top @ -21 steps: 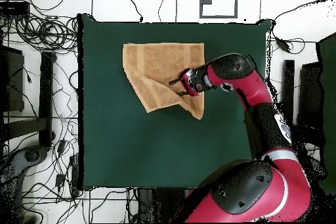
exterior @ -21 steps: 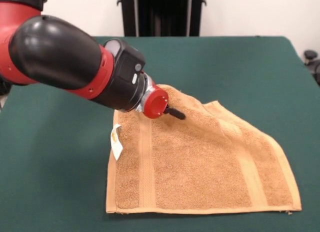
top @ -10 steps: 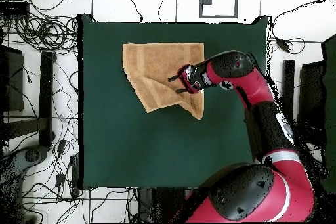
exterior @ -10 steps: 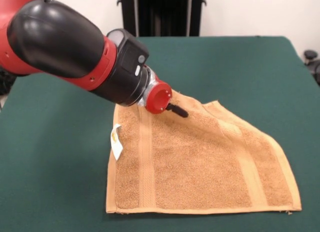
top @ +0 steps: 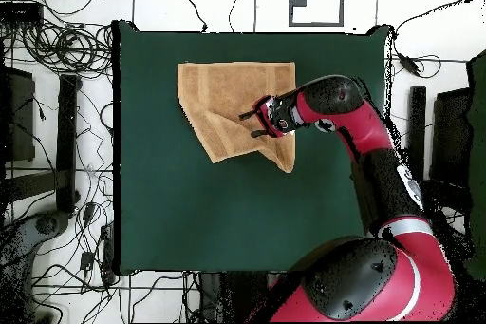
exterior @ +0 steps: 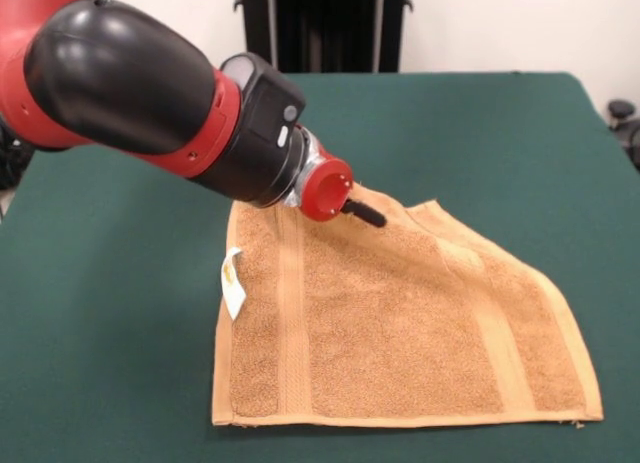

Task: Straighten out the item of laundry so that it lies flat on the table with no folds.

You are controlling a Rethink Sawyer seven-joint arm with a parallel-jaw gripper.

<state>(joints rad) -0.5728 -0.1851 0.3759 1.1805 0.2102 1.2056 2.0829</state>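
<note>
Partly done: towel (exterior: 400, 323) near the table (exterior: 100, 363) front edge mostly spread, one corner folded over. Gripper (top: 254, 122) spread, above the fold, holding nothing. Unfolding remains.

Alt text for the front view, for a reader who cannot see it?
A red and black robot arm reaches its hand over the far edge of an orange-tan towel, which lies partly folded, not square, on a dark green table.

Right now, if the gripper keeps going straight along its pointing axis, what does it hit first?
Most likely the towel: the gripper angles down over its folded far part. Whether it already touches is unclear.
</note>
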